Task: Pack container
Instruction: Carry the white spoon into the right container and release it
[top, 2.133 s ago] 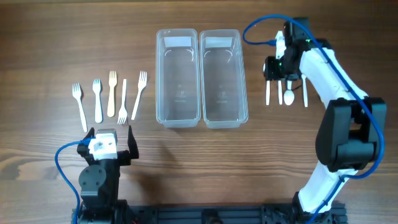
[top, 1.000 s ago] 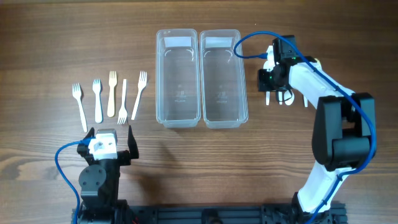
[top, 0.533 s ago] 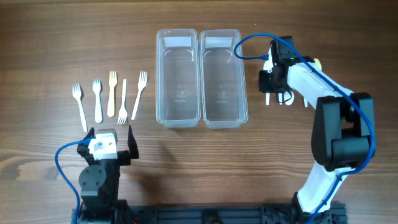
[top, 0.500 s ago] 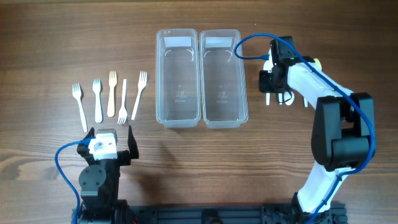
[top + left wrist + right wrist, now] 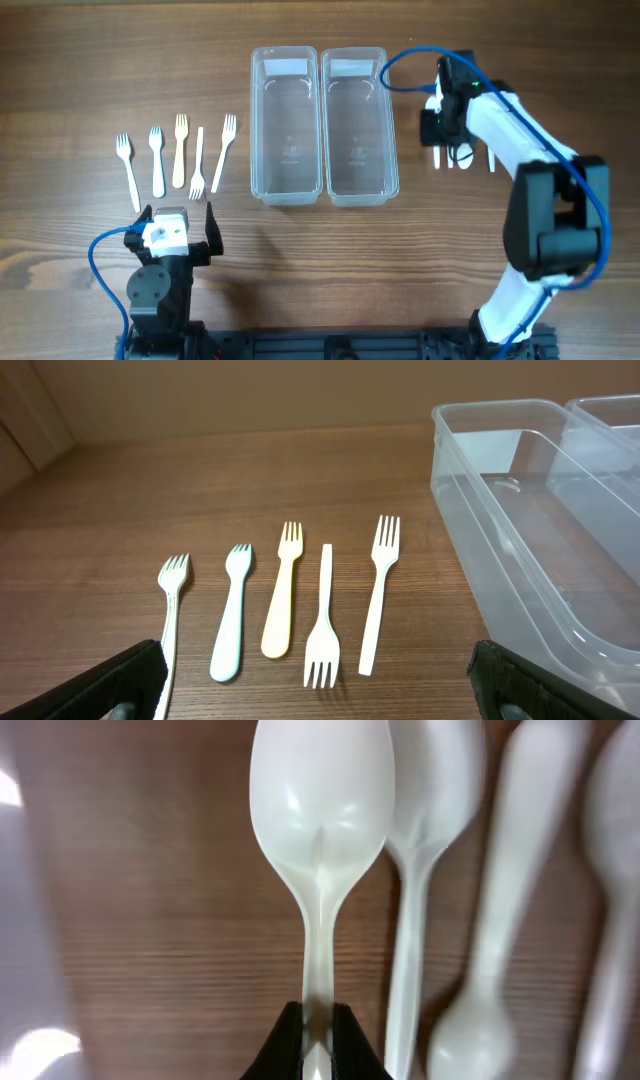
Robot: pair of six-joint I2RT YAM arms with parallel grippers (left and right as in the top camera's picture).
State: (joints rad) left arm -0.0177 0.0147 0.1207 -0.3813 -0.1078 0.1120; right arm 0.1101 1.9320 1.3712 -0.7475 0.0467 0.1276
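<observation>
The white spoon [image 5: 320,800] is what I am working. It is pinched high on its handle between the tips of my right hand [image 5: 310,1035], bowl pointing away from the wrist camera, just to the right of the right container [image 5: 358,130]. It looks sharper than the other spoons [image 5: 425,840] beside it, so I judge it is coming up off the table [image 5: 100,60], though I cannot tell for certain. The neighbouring spoon lies very close alongside, so I want a straight vertical lift before any sideways travel, or I may drag it along. The grip sits fairly near the bowl, but the spoon may still droop or swing. I would move slowly, carry it over the container rim with the bowl clear of the wall, line the handle with the long axis and lower it before releasing. The left container [image 5: 285,130] is empty too. Five forks [image 5: 180,150] wait on the far side, with my left hand [image 5: 180,222] parked below them, fingers spread and holding nothing.
</observation>
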